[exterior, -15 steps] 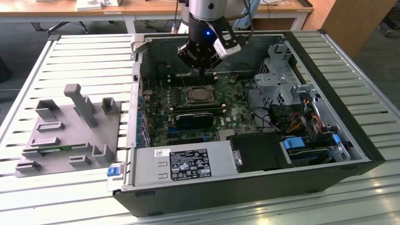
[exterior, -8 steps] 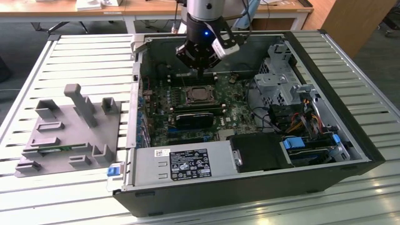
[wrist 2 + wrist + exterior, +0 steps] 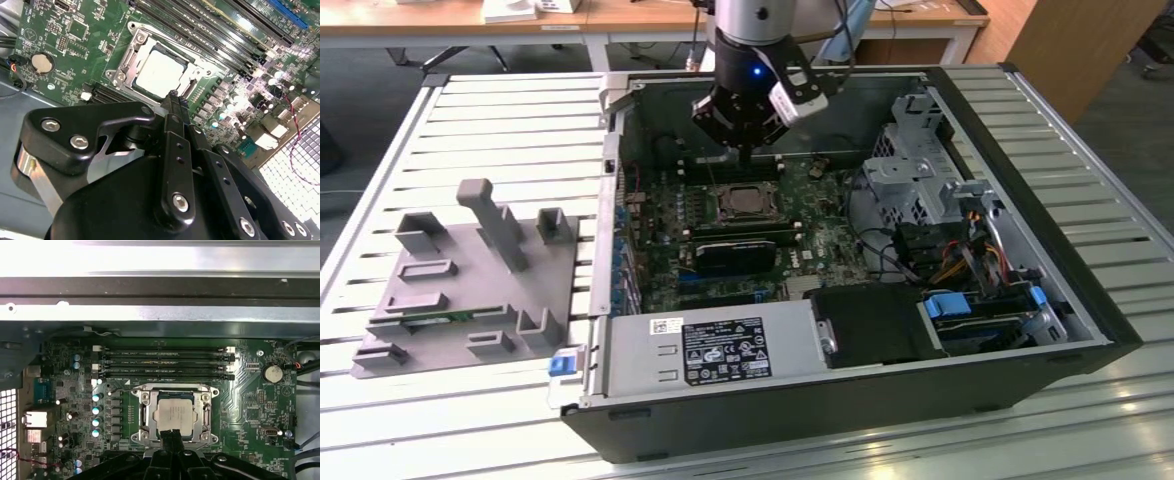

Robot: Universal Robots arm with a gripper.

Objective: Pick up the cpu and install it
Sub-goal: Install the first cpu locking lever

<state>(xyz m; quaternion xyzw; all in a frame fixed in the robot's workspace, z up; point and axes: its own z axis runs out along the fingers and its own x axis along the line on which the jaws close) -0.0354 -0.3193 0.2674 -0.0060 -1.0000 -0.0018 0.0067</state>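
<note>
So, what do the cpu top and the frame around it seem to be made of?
The cpu top looks like brushed metal, silver-grey with a dull sheen, a thin dark green edge showing in both wrist views. The socket frame around it looks like bright plated steel: it glints and has screw heads. The gripper hangs just above.

A robotics lab or workshop, set up for computer assembly.

An open desktop computer case [image 3: 854, 250] lies on its side on a slatted metal table [image 3: 507, 130], its green motherboard [image 3: 720, 250] bare to the room. On the exterior view's left sits a grey fixture tray [image 3: 467, 280] with upright holders. Beyond the far edge stand wooden desks [image 3: 640, 20] and a wooden panel [image 3: 1067, 50], on a grey floor [image 3: 374, 60]. A robot arm [image 3: 754, 30] reaches down into the case.
</note>
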